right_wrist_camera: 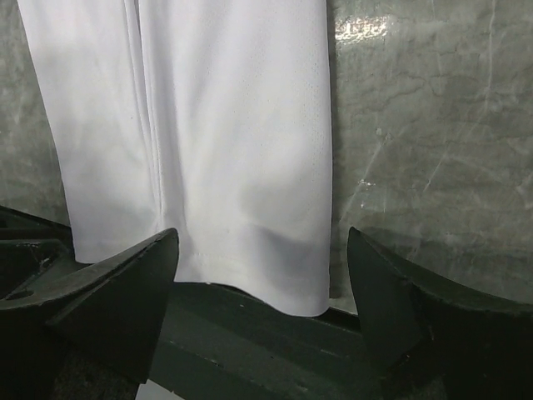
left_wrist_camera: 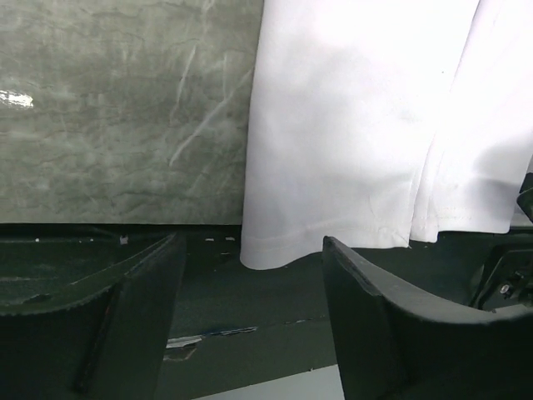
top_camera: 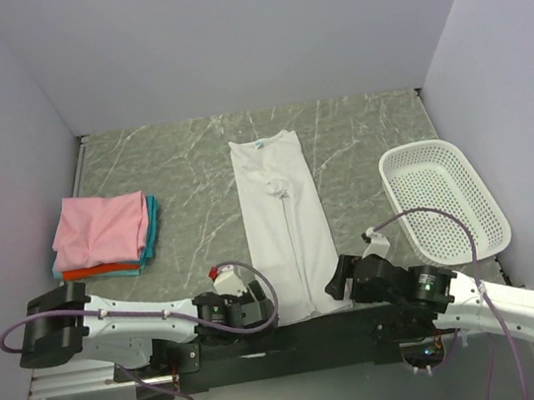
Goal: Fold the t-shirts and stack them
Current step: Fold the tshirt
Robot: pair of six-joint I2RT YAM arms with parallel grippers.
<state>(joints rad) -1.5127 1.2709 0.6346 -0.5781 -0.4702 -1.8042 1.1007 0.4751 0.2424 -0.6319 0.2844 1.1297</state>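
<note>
Left gripper point(left_wrist_camera: 251, 248) was unclenched, fingers wide, with the near hem of the white shirt point(top_camera: 285, 222) just beyond them, ungripped. Right gripper point(right_wrist_camera: 262, 242) was spread the same way at the hem's right corner, grasping nothing. Shirt lay mid-table point(top_camera: 184, 172) as a long strip, collar far, hem draped over the near edge, its corners hidden from above by the wrists. Left sat a folded stack point(top_camera: 103, 233), pink on top, its teal and orange-red layers barely showing. Basket point(top_camera: 446, 197) right, well apart

Spread shirt point(top_camera: 284, 227) lies between folded stack point(top_camera: 105, 233), left, and basket point(top_camera: 443, 197), right.
</note>
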